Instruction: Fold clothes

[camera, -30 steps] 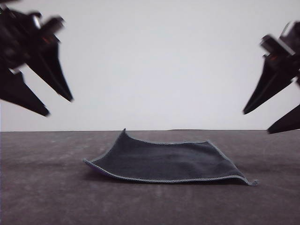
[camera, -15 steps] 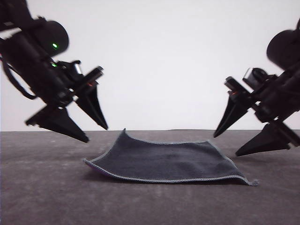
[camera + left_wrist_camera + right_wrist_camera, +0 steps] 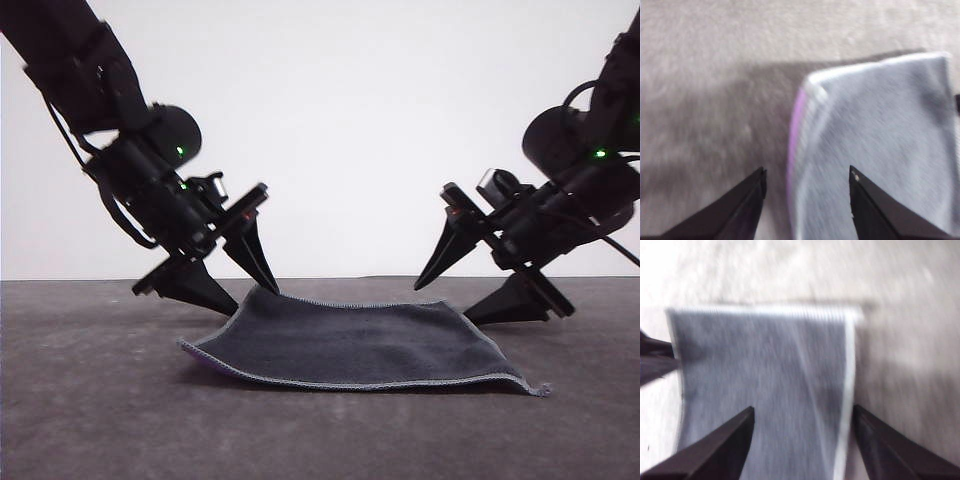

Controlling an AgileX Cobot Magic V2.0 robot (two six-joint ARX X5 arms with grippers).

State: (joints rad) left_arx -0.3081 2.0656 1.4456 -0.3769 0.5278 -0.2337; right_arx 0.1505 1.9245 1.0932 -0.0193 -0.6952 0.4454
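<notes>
We see both wrist views blurred. The cloth (image 3: 350,345) lies grey-face up, long axis left-right, far-left corner raised. Left gripper (image 3: 248,297) and right gripper (image 3: 445,302) jaws are spread.

Charcoal-up cloth (image 3: 355,345) lies unfolded, far-left corner curled upward.

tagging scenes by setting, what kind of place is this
Probably a lab or test bench, not a home: a bare grey table, a plain white wall, and one cloth laid out between the left gripper and right gripper.
</notes>
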